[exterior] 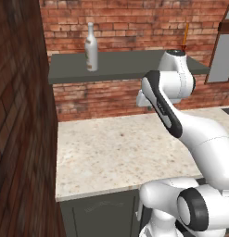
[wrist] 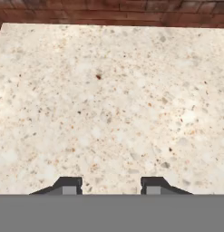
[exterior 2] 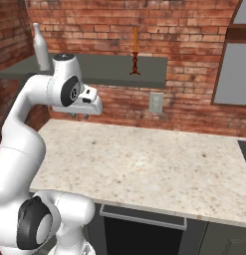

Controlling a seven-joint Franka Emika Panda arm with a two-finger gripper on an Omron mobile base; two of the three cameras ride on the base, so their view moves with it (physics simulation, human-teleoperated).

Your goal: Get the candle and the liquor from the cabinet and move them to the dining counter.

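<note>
Red brick wall [exterior 2: 194, 45] runs behind everything. Below it, a broad beige speckled stone desk [exterior: 111, 152] on a dark grey base; its top is bare under the arm. On the wall above, the flat dark grey cabinet shelf board [exterior: 120, 67].

White arm with dark joints [exterior: 181, 125] rises from the base and bends over the desk, wrist under the shelf's front edge. The claw [wrist: 111, 186] points down at the stone, its two dark fingertips [wrist: 68, 186] well apart, nothing between them.

Pale off-white liquor bottle with narrow neck [exterior: 91, 47] stands upright toward the shelf's left end. Thin orange taper candle in a dark red-brown holder [exterior 2: 135, 52] stands upright toward the right end, well apart from the bottle.
</note>
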